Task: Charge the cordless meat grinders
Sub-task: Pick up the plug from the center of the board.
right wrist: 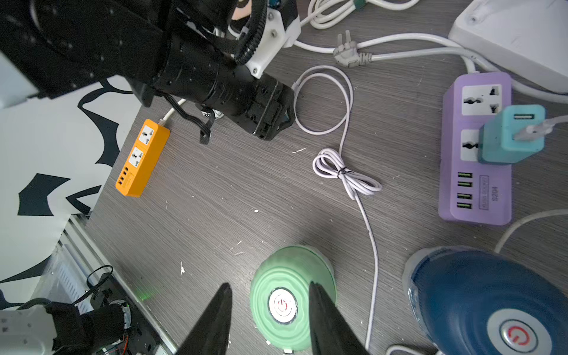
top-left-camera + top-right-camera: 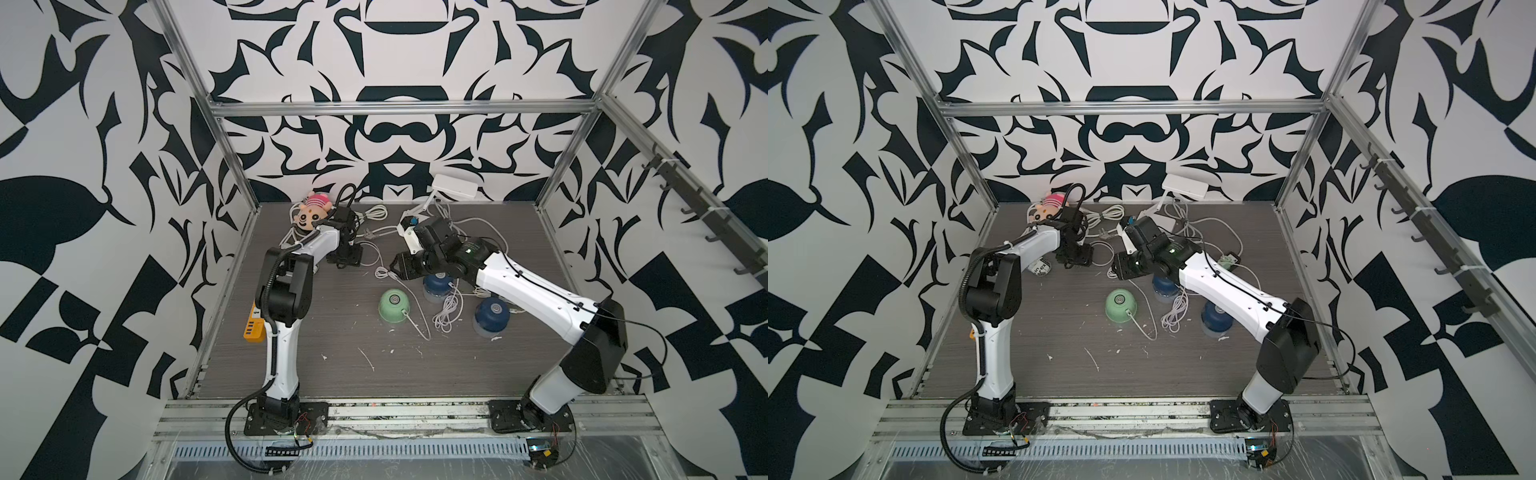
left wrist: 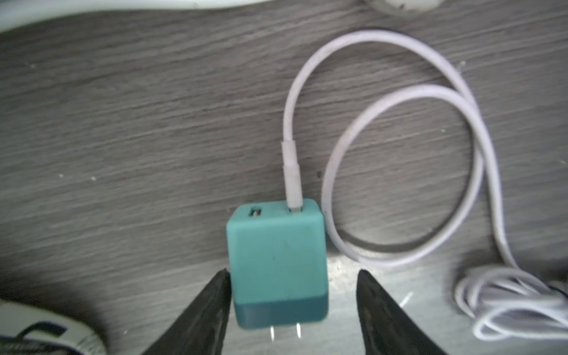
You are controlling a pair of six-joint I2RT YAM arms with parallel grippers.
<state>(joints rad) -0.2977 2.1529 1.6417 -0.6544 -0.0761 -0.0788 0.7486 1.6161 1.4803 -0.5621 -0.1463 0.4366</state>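
Note:
The mint green grinder [image 2: 394, 306] [image 1: 292, 301] stands mid-table, and a white cable [image 1: 373, 246] runs past its side. Two navy grinders [image 2: 436, 286] [image 2: 492, 316] stand to its right, partly under the right arm. My left gripper [image 3: 293, 272] [image 2: 347, 257] is low at the back left, open around a teal cube adapter [image 3: 276, 261] lying on the table. One finger is against the cube and the other stands apart. A white cable [image 3: 290, 172] is plugged into that adapter. My right gripper [image 1: 269, 284] [image 2: 395, 266] hovers open above the green grinder, holding nothing.
A purple power strip [image 1: 476, 196] carries another teal adapter [image 1: 510, 138]. An orange power strip [image 2: 254, 328] lies by the left edge. A tied cable bundle [image 1: 344, 172], loose white cords, a white box [image 2: 455, 185] and a plush toy [image 2: 311, 212] crowd the back.

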